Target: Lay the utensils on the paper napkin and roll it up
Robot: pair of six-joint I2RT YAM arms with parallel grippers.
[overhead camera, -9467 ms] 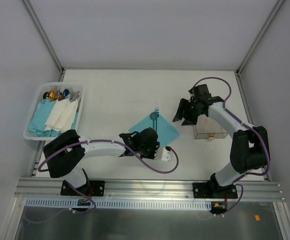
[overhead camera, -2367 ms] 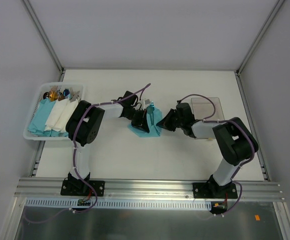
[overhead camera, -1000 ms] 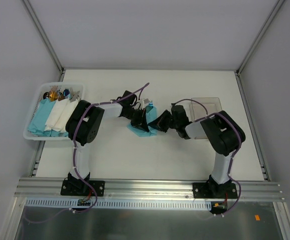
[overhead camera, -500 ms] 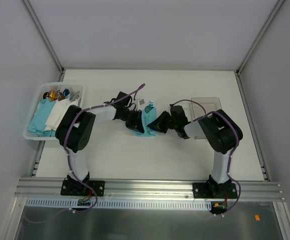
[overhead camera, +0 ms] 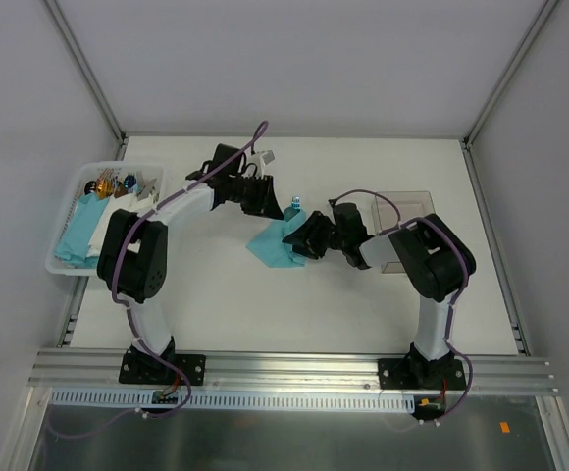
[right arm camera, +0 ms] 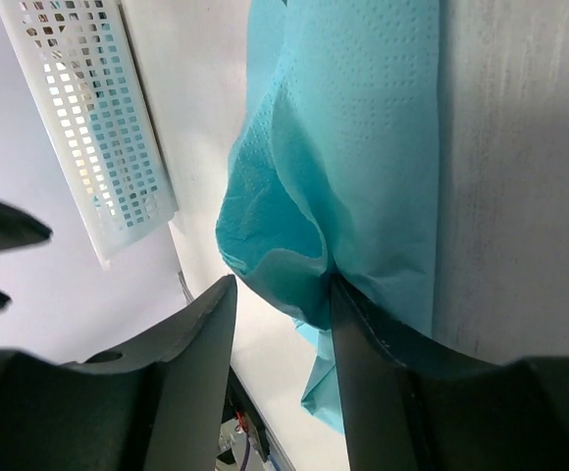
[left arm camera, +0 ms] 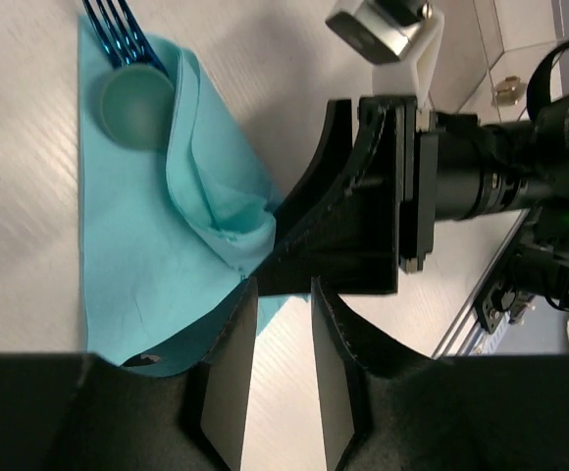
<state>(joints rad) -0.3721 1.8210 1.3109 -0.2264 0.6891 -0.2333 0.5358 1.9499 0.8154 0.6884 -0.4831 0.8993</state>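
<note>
We see the paper napkin [overhead camera: 273, 248] lying mid-table, loosely folded over on itself, between the two arms. The utensils [overhead camera: 295, 205] lie along it with their long axis running near to far. The fork's tines poke out past the napkin's far edge, and the handles are hidden under the fold. In the left wrist view we can pick out the fork [left arm camera: 118, 27], tines pointing away from the napkin, and the round bowl of the spoon [left arm camera: 135, 93] resting on the paper just beside it.

The left gripper [left arm camera: 275, 378] hangs just left of the bundle's far end. Its fingers are a little apart with bare table [overhead camera: 363, 167] between them, and it holds nothing. The right gripper [right arm camera: 280, 343] sits at the napkin's right edge with its fingers parted. A puffed fold of the paper lies between them and touches one finger, but it does not look pinched.

A white basket [overhead camera: 118, 165] stands at the far left and a clear box [overhead camera: 407, 201] to the right.
</note>
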